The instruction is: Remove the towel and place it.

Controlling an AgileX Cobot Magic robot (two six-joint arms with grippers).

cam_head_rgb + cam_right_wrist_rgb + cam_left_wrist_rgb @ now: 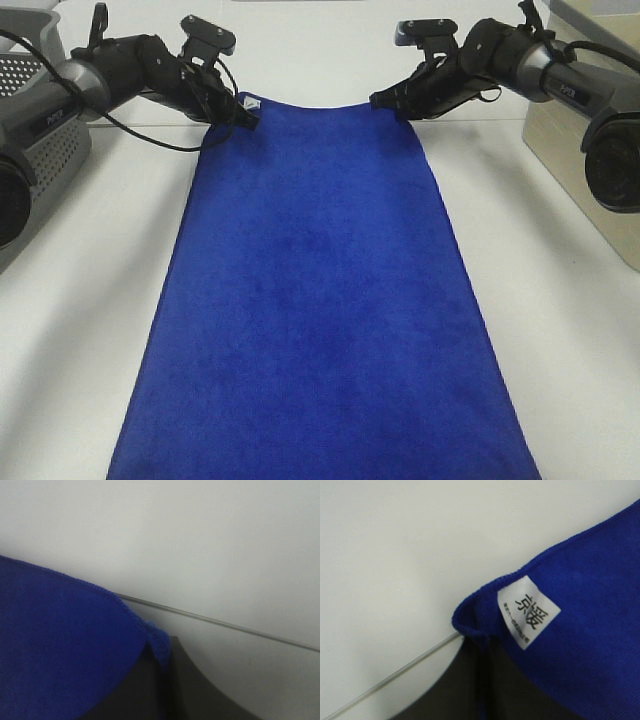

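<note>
The towel is a long royal-blue cloth stretched down the middle of the white table, its near end running off the bottom of the high view. My left gripper is shut on its far left corner, beside the small white tag. My right gripper is shut on the far right corner. In the left wrist view the towel bunches at the dark fingers, with the tag printed in black. The right wrist view shows the towel pinched against a dark finger.
A grey perforated basket stands at the far left. A beige box sits at the far right. White tabletop runs along both sides of the towel, and a thin seam line crosses the table behind it.
</note>
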